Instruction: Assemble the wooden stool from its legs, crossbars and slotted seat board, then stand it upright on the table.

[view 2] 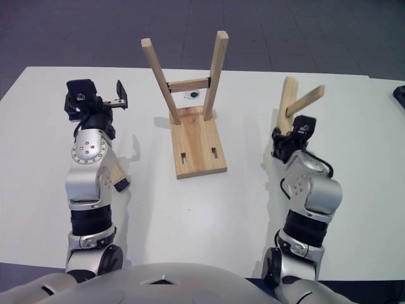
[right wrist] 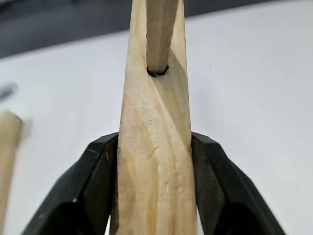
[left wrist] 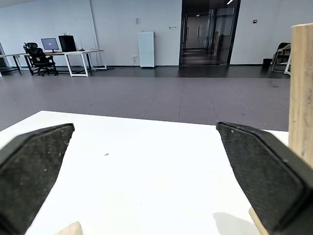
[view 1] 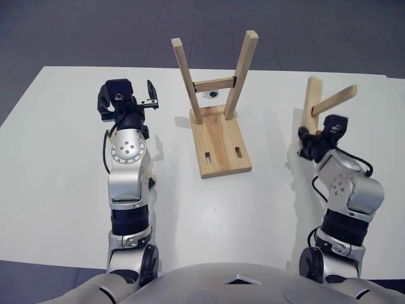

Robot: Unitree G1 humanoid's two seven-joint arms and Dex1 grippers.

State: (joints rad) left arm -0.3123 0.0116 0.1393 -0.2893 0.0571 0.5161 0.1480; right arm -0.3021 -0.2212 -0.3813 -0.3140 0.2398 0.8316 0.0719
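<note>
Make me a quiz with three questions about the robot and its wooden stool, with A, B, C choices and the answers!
1. Where is the seat board?
A. on the floor
B. flat on the table
C. in the air

2. How many legs stand in it?
A. two
B. three
C. four

3. What is the right gripper doing?
A. open, empty
B. shut on a loose leg
C. holding a cup

Answers:
1 B, it lies flat on the white top.
2 A, two stand at its far end, joined by a crossbar.
3 B, its fingers clamp the loose leg from both sides.
</note>
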